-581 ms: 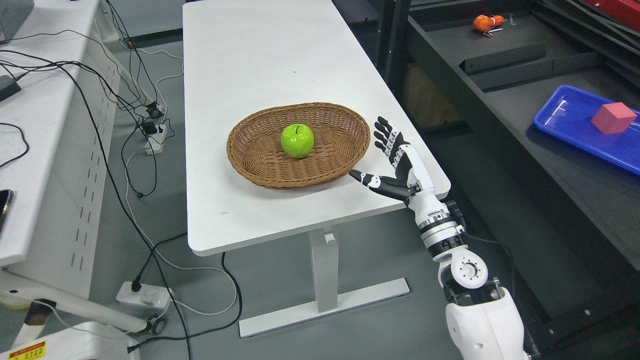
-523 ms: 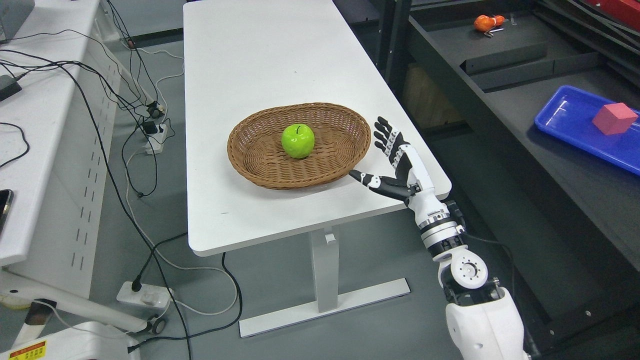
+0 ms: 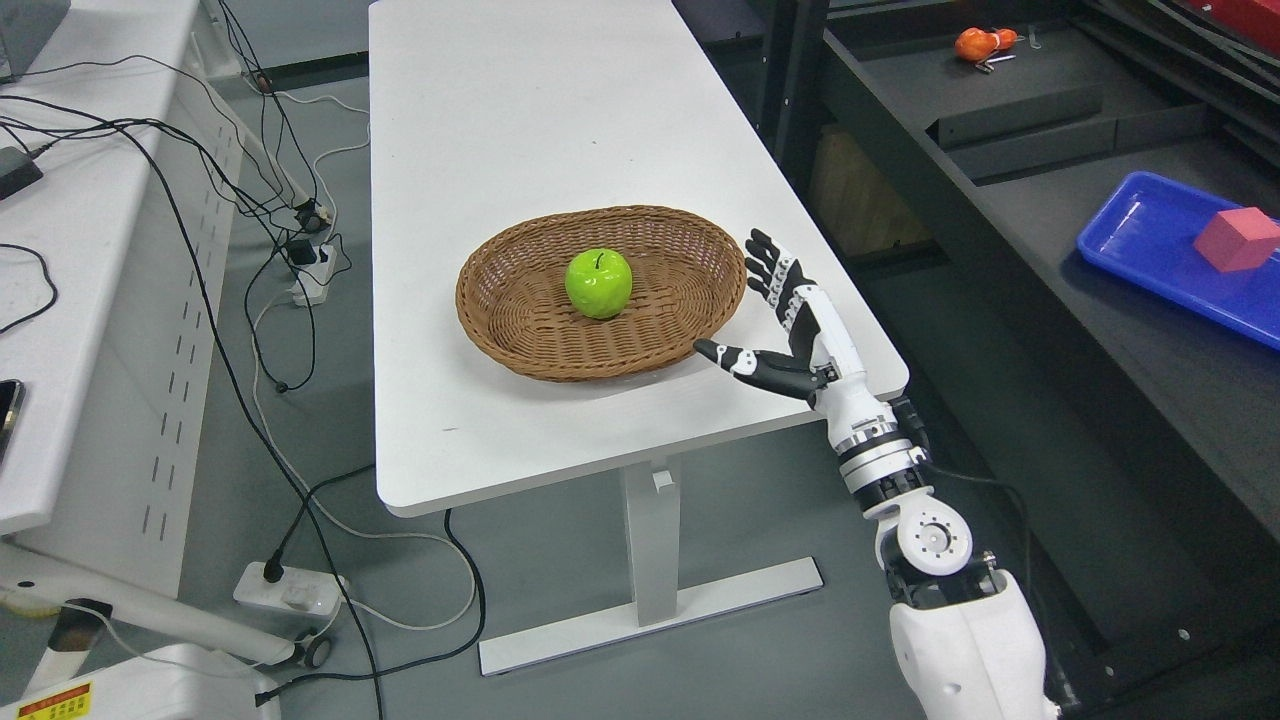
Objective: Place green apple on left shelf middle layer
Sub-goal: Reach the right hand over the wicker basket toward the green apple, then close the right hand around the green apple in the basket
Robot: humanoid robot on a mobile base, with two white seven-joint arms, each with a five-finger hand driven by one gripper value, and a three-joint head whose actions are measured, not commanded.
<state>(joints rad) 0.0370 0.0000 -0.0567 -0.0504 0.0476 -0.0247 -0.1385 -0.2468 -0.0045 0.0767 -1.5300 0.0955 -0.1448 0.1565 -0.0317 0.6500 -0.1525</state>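
A green apple [image 3: 598, 283] with a dark stem sits in the middle of a brown wicker basket [image 3: 520, 320] on the white table [image 3: 520, 120]. My right hand [image 3: 765, 315] hovers just right of the basket's rim, above the table's front right corner. Its fingers are spread and the thumb points left toward the basket; it holds nothing. The apple lies well to the left of the hand. My left arm is out of sight.
A dark shelf unit [image 3: 1050, 230] stands at the right with a blue tray [image 3: 1150, 235] carrying a pink cube [image 3: 1238, 239], and an orange object [image 3: 978, 43] further back. Cables and a power strip [image 3: 290, 588] lie on the floor left of the table. A white desk [image 3: 60, 300] is at far left.
The whole picture has shifted slightly to the right, so the camera moved. My right hand has edged a little left toward the basket's rim. The apple stays put.
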